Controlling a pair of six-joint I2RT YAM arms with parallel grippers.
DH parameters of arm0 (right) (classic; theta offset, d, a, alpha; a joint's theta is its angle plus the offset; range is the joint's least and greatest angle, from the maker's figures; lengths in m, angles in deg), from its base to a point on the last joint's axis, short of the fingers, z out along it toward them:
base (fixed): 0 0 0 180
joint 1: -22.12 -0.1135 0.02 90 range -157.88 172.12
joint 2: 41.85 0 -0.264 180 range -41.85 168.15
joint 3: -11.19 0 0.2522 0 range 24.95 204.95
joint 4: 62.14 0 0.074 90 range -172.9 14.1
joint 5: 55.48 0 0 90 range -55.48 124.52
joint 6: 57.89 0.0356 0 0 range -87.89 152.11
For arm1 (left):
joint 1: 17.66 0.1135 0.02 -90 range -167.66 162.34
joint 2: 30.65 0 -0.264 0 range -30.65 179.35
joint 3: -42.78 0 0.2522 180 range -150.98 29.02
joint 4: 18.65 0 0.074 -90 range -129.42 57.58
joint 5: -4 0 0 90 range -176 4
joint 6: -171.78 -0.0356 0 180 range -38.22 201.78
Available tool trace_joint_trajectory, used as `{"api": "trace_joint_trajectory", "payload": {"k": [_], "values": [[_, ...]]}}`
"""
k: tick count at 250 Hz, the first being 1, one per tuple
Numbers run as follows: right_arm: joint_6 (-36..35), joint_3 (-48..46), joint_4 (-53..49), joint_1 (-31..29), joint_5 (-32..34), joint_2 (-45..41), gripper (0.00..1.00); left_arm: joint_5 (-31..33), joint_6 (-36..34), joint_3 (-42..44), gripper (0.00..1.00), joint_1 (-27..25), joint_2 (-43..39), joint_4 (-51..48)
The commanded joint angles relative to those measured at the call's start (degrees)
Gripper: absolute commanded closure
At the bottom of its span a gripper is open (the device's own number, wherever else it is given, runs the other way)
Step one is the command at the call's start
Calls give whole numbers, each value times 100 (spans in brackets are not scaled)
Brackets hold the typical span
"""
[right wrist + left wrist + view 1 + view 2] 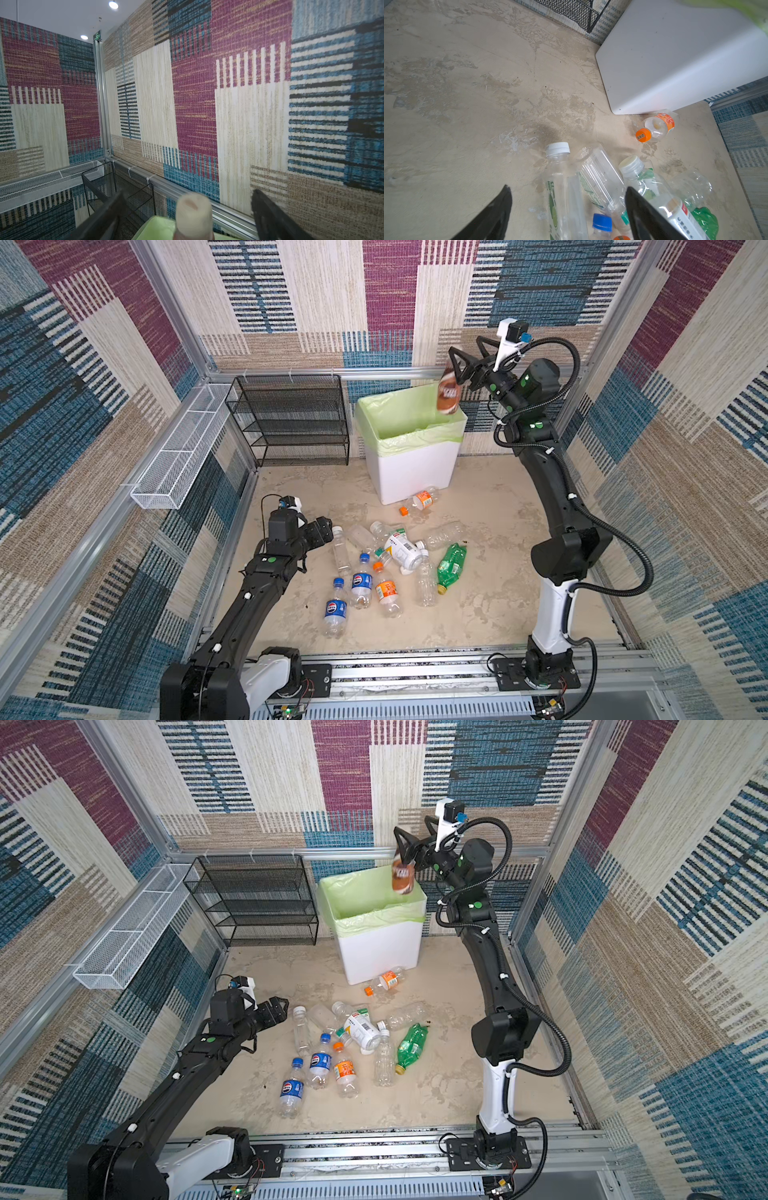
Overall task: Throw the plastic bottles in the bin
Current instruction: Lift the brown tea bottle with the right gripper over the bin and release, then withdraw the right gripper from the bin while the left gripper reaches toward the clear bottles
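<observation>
Right gripper (pixel 464 346) is up over the right side of the bin (pixel 411 472), jaws spread wide. The brown-label bottle (pixel 449 396) is just under it, above the bin mouth, blurred, print unreadable. In both top views it overlaps one finger, so contact can't be judged there. The right wrist view shows its pale cap (pixel 194 207) between the fingers with a gap on each side, so it isn't pinched. The body below the cap is cut off by the frame edge. No view shows the bin's inside bottom, only the green bag (pixel 399 414) folded over the rim.

Left gripper (pixel 322 531) is low at the left edge of the bottle pile on the bench (pixel 498 593), jaws apart, gripping nothing. In the top views its own wrist mostly hides it. In the left wrist view its fingertips flank the clear white-cap bottle (pixel 560 187); can't tell its height above that bottle.

The other bottles lie on the bench, roughly eleven; the overlaps blur the count. One orange-cap bottle (pixel 424 499) lies against the bin's base. The green bottle (pixel 451 566) is on the right side of the pile and two blue-label bottles (pixel 336 610) are on the near side. The left wrist view crops the pile.
</observation>
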Motion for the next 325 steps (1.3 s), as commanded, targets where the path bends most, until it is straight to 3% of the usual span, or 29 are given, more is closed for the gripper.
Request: {"api": "trace_joint_trajectory", "payload": {"k": [1,41,93,135,205,252,325], "values": [[-158,676,-1452,-7,16,207,0,182,-65,47,12,-13,-26,130],[-247,-98,-1523,24,427,-232,0,66,-5,56,12,-13,119,225],[-147,-3034,-63,168,742,-1817,1,-25,55,115,10,-63,263,290],[87,-4804,513,365,953,-2793,2,-41,144,154,9,-187,480,326],[200,-7074,223,459,1550,-3800,3,164,192,-42,9,-476,1094,150],[403,-7900,97,534,1723,-4053,4,381,360,-181,11,-743,1605,86],[318,-7978,145,541,1879,-3965,6,1025,390,-473,21,-1173,2242,-189]]}}
